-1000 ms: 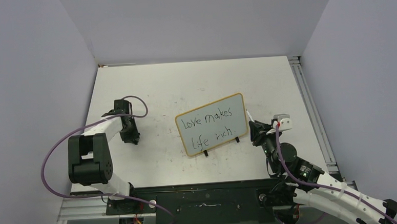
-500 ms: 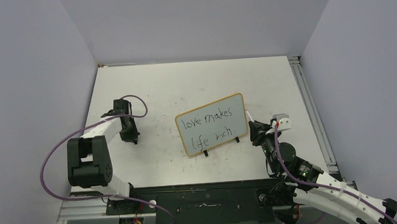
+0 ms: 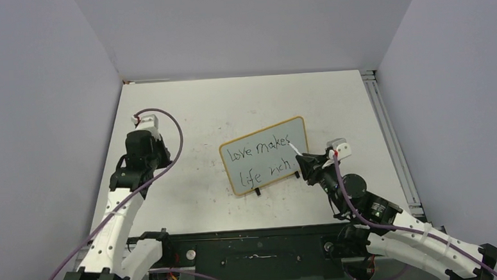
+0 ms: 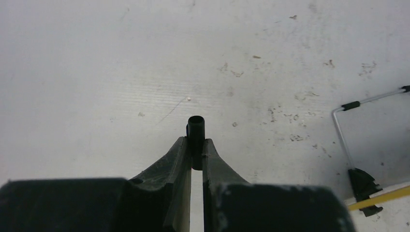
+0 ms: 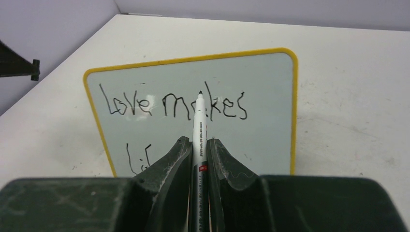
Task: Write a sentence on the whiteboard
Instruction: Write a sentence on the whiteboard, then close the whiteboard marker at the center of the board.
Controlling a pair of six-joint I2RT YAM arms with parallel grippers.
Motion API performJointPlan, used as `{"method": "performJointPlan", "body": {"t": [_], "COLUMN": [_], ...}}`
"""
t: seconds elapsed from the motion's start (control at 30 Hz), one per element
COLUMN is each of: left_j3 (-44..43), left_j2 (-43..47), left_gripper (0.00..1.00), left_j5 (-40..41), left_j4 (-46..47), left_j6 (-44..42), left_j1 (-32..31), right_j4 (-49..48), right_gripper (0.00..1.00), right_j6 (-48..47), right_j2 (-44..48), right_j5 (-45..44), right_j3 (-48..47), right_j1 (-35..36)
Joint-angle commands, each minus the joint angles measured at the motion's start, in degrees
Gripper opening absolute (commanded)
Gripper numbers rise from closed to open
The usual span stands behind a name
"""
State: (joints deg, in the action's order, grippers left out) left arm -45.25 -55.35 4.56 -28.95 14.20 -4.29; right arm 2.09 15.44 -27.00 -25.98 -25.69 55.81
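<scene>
The whiteboard (image 3: 265, 157) stands on its black feet at mid-table, yellow-framed. The sentence (image 3: 261, 160) reads "Love makes life rich" in two black lines. My right gripper (image 3: 304, 162) is shut on a white marker (image 3: 295, 150) just right of the board. In the right wrist view the gripper (image 5: 198, 141) holds the marker (image 5: 198, 128) with its tip in front of "makes" in the sentence (image 5: 174, 104) on the whiteboard (image 5: 270, 96); contact cannot be told. My left gripper (image 3: 145, 155), left of the board, is shut on a black marker cap (image 4: 196, 133).
The left wrist view shows the board's wire stand (image 4: 340, 126), one black foot (image 4: 361, 181) and a strip of yellow frame (image 4: 382, 198) at its right edge. Grey walls enclose the stained white table (image 3: 231, 109). A metal rail (image 3: 386, 126) runs along the right side.
My left arm has lifted and swung, carrying its gripper a little back. My right gripper has moved left, bringing the marker tip from beside the board to over its right part.
</scene>
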Motion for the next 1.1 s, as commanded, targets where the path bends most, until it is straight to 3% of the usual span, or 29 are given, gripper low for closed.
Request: {"method": "performJointPlan", "body": {"t": [0.0,0.2,0.3,0.5,0.8,1.07], "left_j3": [-0.7,-6.41,-7.93,-2.49,4.99,6.21], "left_j2": [7.6,12.81,14.49,18.45,20.51,20.3], "left_gripper": [0.0,0.0,0.0,0.0,0.0,0.0], "left_j5": [0.97,-0.43,-5.37,-16.41,-18.86,-17.16], "left_j4": [3.96,3.36,3.57,6.33,8.11,6.72], "left_j6": [-3.93,-10.0,-12.17,-11.77,-11.65,-13.16], "left_j1": [-5.2,-14.75,-19.72,-30.59,-41.93,-50.99], "right_j4": [-0.07,7.53,10.5,18.46,27.33,31.18], "right_gripper": [0.05,0.05,0.05,0.05,0.05,0.05], "right_j6": [1.98,3.02,2.7,3.59,4.05,4.88], "right_j2": [-3.61,-9.47,-10.09,-13.39,-23.66,-29.72], "right_j5": [8.36,13.18,17.89,27.21,43.04,64.52], "right_j3": [-5.5,-15.34,-20.06,-28.59,-37.98,-40.54], "right_j1": [-0.27,-1.16,-1.47,-1.98,-3.92,-10.07]}}
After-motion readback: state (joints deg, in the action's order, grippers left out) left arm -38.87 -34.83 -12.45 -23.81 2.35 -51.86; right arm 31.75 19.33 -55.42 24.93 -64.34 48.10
